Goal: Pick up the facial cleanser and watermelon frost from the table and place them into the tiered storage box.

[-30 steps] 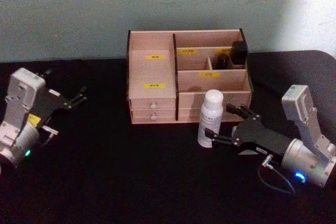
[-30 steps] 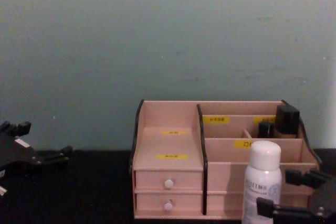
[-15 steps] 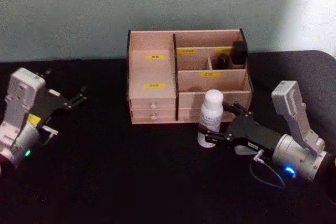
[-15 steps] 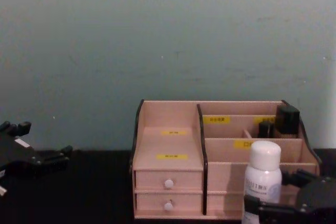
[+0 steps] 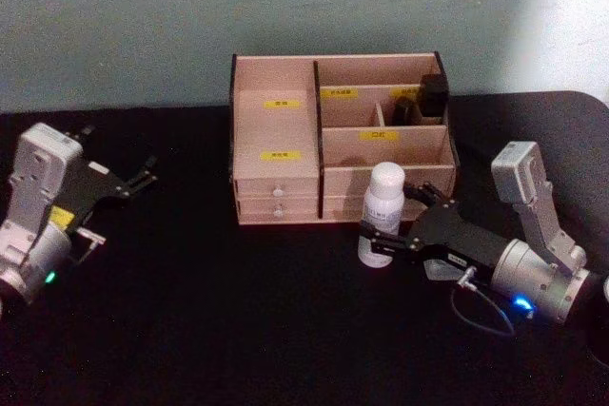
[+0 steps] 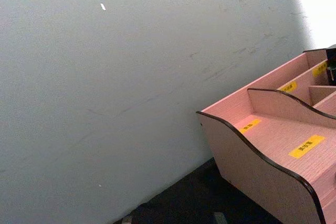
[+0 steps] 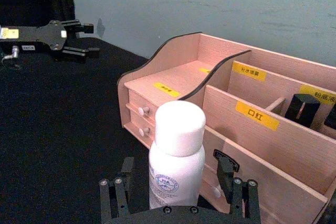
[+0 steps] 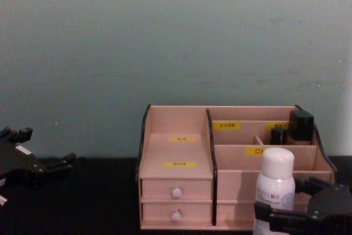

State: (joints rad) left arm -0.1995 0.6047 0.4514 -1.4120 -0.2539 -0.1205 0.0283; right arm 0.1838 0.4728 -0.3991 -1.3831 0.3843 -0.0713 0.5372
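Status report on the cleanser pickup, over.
Right gripper open, fingers either side of the facial cleanser, upright on the table. Left gripper open, parked left. Tiered storage box just behind; black bottles in its rear compartments.

The tiered storage box [image 5: 276, 130] is finished in pale pink wood, edged in dark brown and marked with yellow labels [image 5: 281, 154] and white drawer knobs [image 5: 278, 194]. In front of it, the facial cleanser [image 5: 384, 192] is coloured white and printed with bluish text and a round logo [image 7: 167, 184]. The tabletop [image 5: 238, 330] under the box is seen black, as is the right claw [image 5: 388, 218].
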